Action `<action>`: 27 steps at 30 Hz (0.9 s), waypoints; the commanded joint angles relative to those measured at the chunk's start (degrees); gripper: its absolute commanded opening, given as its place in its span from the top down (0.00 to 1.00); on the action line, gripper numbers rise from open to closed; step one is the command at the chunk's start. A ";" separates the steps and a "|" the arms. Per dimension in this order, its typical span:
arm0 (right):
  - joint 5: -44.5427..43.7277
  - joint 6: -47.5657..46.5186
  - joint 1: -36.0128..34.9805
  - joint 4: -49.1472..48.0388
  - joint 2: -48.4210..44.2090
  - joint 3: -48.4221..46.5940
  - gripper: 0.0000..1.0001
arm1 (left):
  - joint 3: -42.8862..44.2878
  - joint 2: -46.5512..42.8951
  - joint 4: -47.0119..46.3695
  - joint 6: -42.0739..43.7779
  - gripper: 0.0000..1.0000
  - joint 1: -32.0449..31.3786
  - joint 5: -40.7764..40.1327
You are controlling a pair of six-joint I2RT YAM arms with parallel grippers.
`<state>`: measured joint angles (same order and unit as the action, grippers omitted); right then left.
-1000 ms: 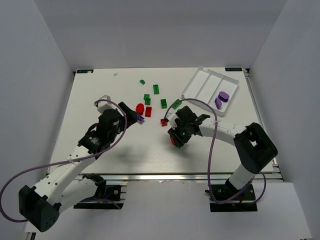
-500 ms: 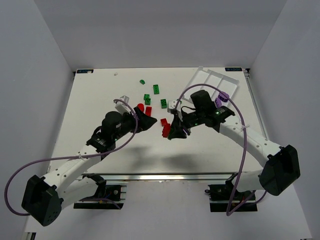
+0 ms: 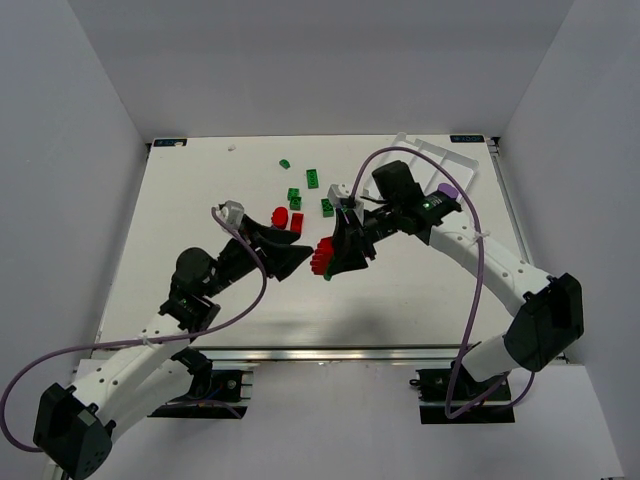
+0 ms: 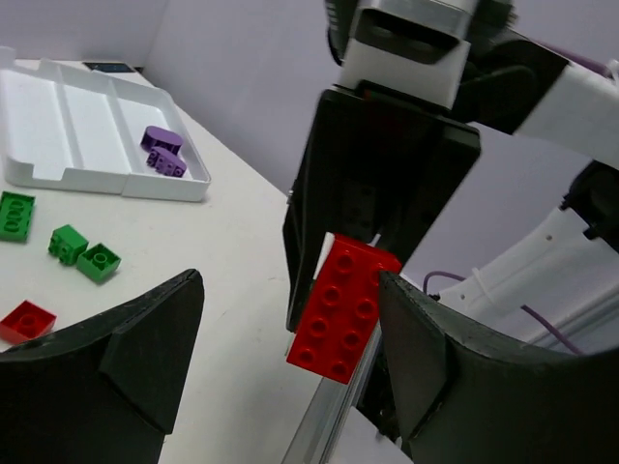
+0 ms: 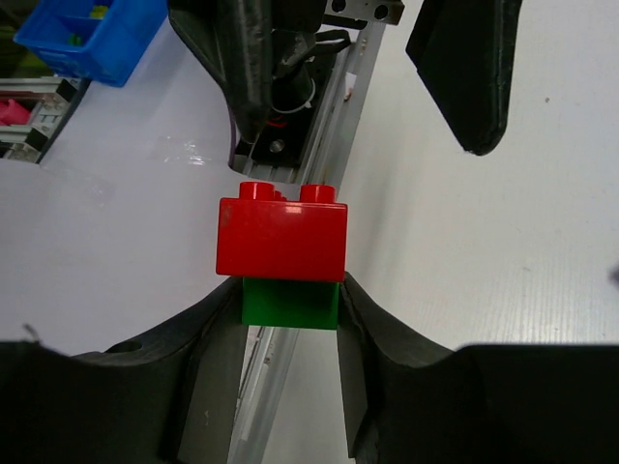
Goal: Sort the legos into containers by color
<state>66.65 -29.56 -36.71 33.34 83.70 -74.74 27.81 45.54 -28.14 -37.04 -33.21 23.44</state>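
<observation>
While it hangs over the near middle of the surface (image 3: 180, 190), my left claw (image 3: 298, 250) is released, jaws spread wide and pointing right.

Item, just right of it: my right claw (image 3: 335, 258), clenched, grasping a brick pair (image 5: 280, 261) held clear of the surface.
- Red brick (image 4: 343, 309), eight studs, uppermost in the right wrist view.
- Green brick (image 5: 290, 303), pressed under the red one, my fingers (image 5: 208, 367) against its two sides.

Items, loose on the surface beyond both claws:
- Red round piece (image 3: 280, 216) with a red square piece (image 3: 297, 221) just right of it.
- Green twin bricks (image 3: 294, 199), touching, just beyond the red ones.
- Green single brick (image 3: 327, 207), to the right, near my right arm.
- Green far brick (image 3: 313, 178), farther back.
- Green small piece (image 3: 284, 162), farthest back and to the left.

Item, far right corner: white tray (image 4: 58, 126), three long compartments, partly hidden behind my right arm in the top view. Purple pieces (image 4: 164, 153) lie in its right-hand compartment.
</observation>
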 commanded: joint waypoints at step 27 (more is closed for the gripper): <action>4.28 4.69 0.23 -4.25 2.17 -1.29 1.00 | 0.57 13.26 -17.74 -1.81 0.41 -1.86 17.69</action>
<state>69.38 -25.54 -36.71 31.20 86.32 -75.24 25.76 58.43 -44.97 -39.16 -34.70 39.40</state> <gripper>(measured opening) 0.435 0.650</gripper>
